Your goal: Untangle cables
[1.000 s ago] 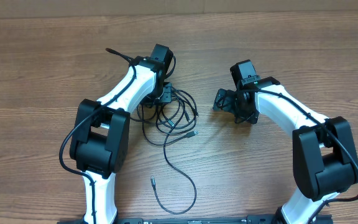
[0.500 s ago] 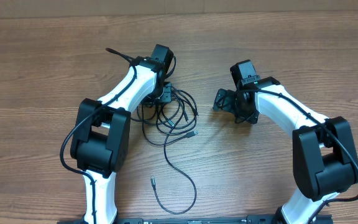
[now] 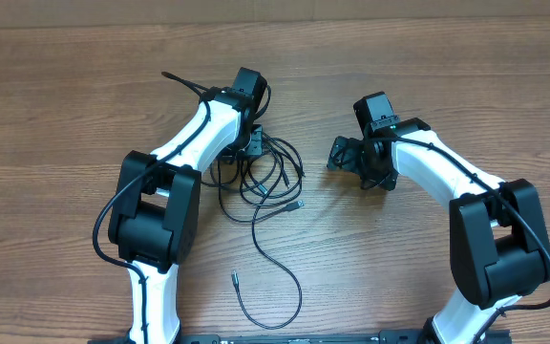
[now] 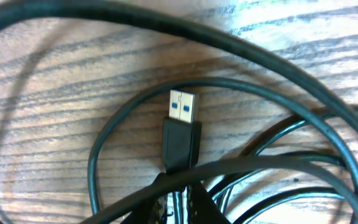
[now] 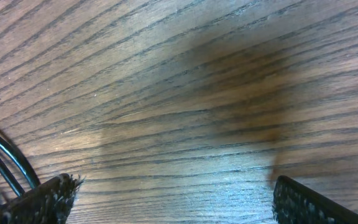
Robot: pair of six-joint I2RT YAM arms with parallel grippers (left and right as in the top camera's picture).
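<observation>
Wood-grain table (image 3: 65, 96) bears thin black looped cables (image 3: 265, 182); left tool (image 4: 180, 200) pinches one, right tool (image 3: 345, 155) spread.

- Two arms of mine: the left arm (image 3: 194, 143) and the right arm (image 3: 437, 167).
- Two end effectors, one on each arm: the left end effector (image 3: 254, 143) and the right end effector (image 3: 351, 162).
- One worktop (image 3: 55, 96).
- One tangle of cables (image 3: 261, 177); I cannot count the separate cords in it.
- One USB plug (image 4: 182, 107) in my left wrist view.
- Overhead, several plug ends, among them a silver-tipped plug (image 3: 298, 204) and a lone plug (image 3: 234, 279).
</observation>
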